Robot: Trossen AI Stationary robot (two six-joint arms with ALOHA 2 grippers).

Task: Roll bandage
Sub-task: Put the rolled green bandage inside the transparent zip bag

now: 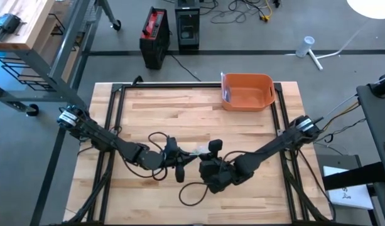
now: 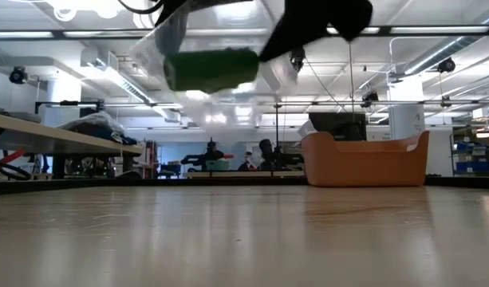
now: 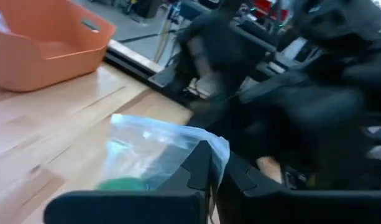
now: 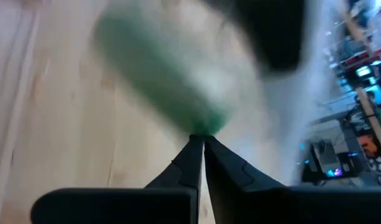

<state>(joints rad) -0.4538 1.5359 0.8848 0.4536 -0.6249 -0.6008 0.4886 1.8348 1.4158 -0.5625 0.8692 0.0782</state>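
Note:
A clear plastic bag (image 2: pixel 228 88) with a green bandage roll (image 2: pixel 210 70) inside hangs high above the table, between my two grippers. In the high view the bag (image 1: pixel 195 152) shows as a pale patch over the table's middle, near the front. My left gripper (image 1: pixel 181 158) is shut on it from the left, and my right gripper (image 1: pixel 208 157) is shut on it from the right. The left wrist view shows the bag (image 3: pixel 156 149) and the roll (image 3: pixel 122 183) just past the shut fingers. The right wrist view shows the roll (image 4: pixel 159 74) blurred, right at the fingertips. My left gripper pinches the clear bag's film at one edge (image 3: pixel 206 140) between its two fingers, coming nearly level from the table's left. The bag is lifted clear of the table. One layer or several, I cannot tell. My right gripper pinches the bag where the green roll's end lies (image 4: pixel 202 127), only at its fingertips. The fingers slant down from the table's right. Whether they catch the roll itself or only the film around it, I cannot tell. The bag is clear of the table.
An orange bin (image 1: pixel 247 91) stands at the table's far edge, right of centre. Black cables loop on the wood near both arms (image 1: pixel 156 137). Bare wooden tabletop (image 1: pixel 179 107) lies between the grippers and the bin.

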